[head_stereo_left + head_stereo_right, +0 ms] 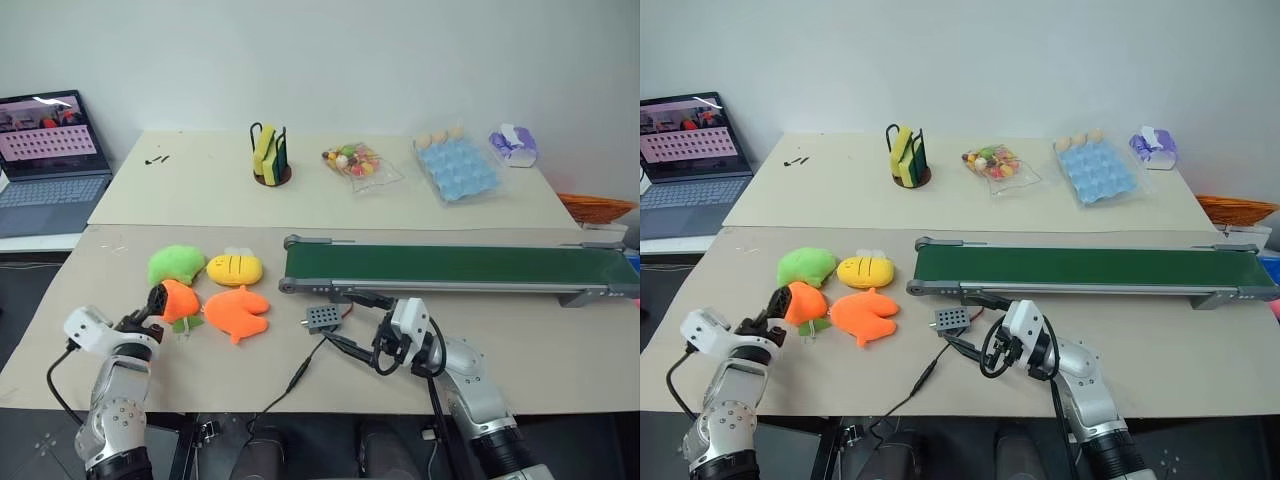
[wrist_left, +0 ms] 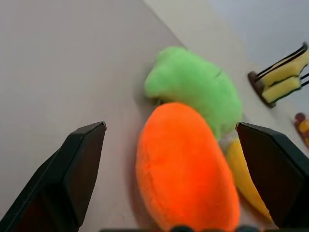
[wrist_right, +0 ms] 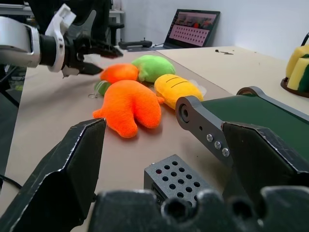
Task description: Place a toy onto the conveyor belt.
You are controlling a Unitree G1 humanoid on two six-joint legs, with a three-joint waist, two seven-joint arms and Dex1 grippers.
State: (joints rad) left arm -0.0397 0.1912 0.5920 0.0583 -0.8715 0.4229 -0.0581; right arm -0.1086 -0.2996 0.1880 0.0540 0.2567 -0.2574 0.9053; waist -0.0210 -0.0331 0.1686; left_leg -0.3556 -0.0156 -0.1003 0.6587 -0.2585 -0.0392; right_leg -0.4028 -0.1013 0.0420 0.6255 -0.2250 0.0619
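- The left gripper (image 2: 169, 145) has its two black fingers spread wide, one on either side of the toy (image 2: 186, 169), with a gap showing between each finger and the orange plush; nothing is pinched.
- In the right wrist view the same gripper (image 3: 104, 58) reaches level over the table, its fingertips at the end of the toy (image 3: 119, 72) farthest from the belt.
- The toy lies on the beige table (image 1: 120, 330), well apart from the conveyor belt (image 1: 450, 267), in the group of plush toys near the belt's left end.
- Touching the toy on its far side is a bright green plush (image 1: 175, 263); just beside it, toward the belt, lies the flat orange fish plush (image 1: 238, 312), and behind that the yellow bee plush (image 1: 235, 268).
- The right gripper (image 3: 166, 159) also stands open, its fingers wide apart and empty, hovering low just in front of the belt's left roller end (image 3: 193, 113).
- Below it sits a small grey perforated box (image 1: 322, 319), with a black cable (image 1: 300, 375) running from it toward the table's near edge.
- The green belt runs left to right across the table, nothing lying on it.
- On the farther table: a sponge holder (image 1: 269, 155), a clear bag of sweets (image 1: 357, 163), a blue egg tray (image 1: 455, 168) and a purple-white packet (image 1: 513, 144).
- An open laptop (image 1: 48, 160) stands at the far left, an orange basket (image 1: 597, 208) at the far right.
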